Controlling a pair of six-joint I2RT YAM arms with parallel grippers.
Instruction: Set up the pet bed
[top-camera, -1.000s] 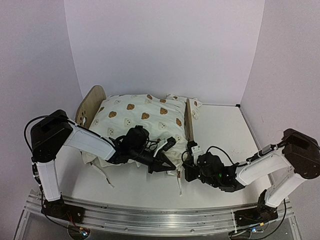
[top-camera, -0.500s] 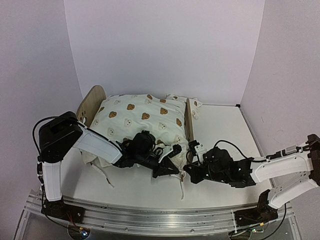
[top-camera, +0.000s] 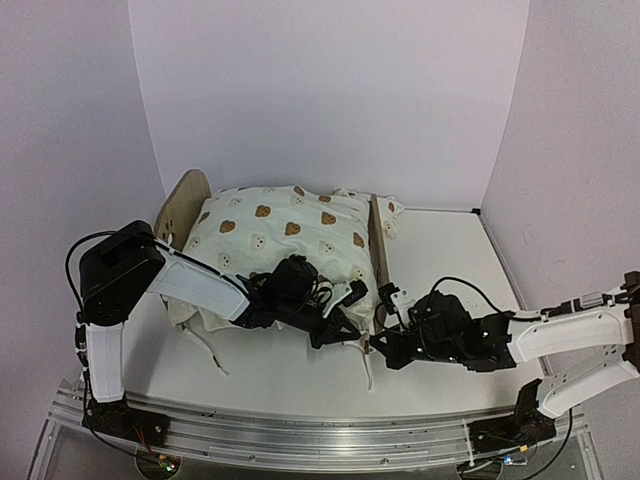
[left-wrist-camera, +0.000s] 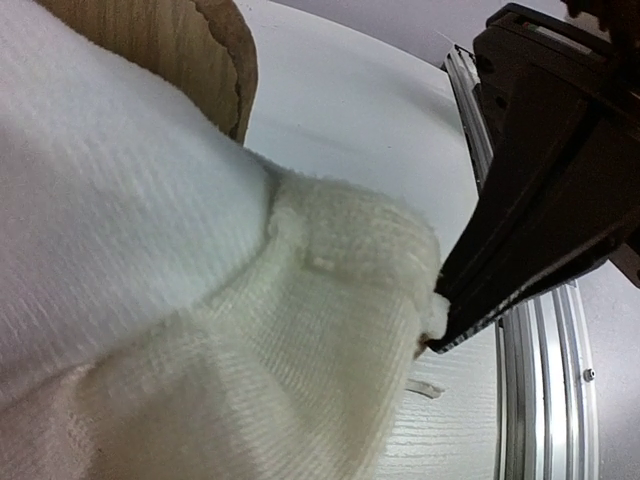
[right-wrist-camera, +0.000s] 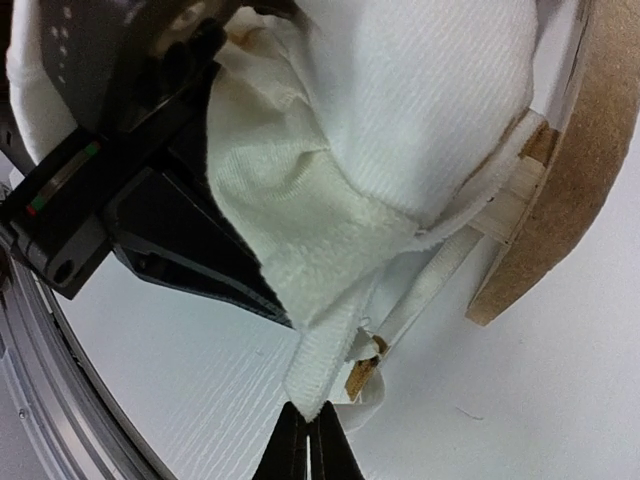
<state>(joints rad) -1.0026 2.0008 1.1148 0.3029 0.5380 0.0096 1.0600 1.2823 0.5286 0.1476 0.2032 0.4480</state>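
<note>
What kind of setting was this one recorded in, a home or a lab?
Most likely a lab test cell, not a home: plain blank walls box in a white table, an aluminium rail runs along its near edge, and the prop on it is a small pet bed under bear-print bedding.

Table (top-camera: 450, 255): the pet bed (top-camera: 380, 262) sits left of centre, toward the back wall. Its headboard (top-camera: 184, 206) is at the left end and its footboard (top-camera: 378, 225) at the right.

The bedding (top-camera: 280, 235) lies on the bed between the two boards. It spills over the near side onto the table.

Two ties trail from its near edge. One (top-camera: 208, 352) lies at the left, the other (top-camera: 364, 375) below the near right corner.

The left gripper (left-wrist-camera: 436, 330) is in front of the bed at that corner, tips on the fabric edge. The right gripper (right-wrist-camera: 308, 428) is just to its right, by the footboard's near end. Its tips meet the hanging corner from the right.
</note>
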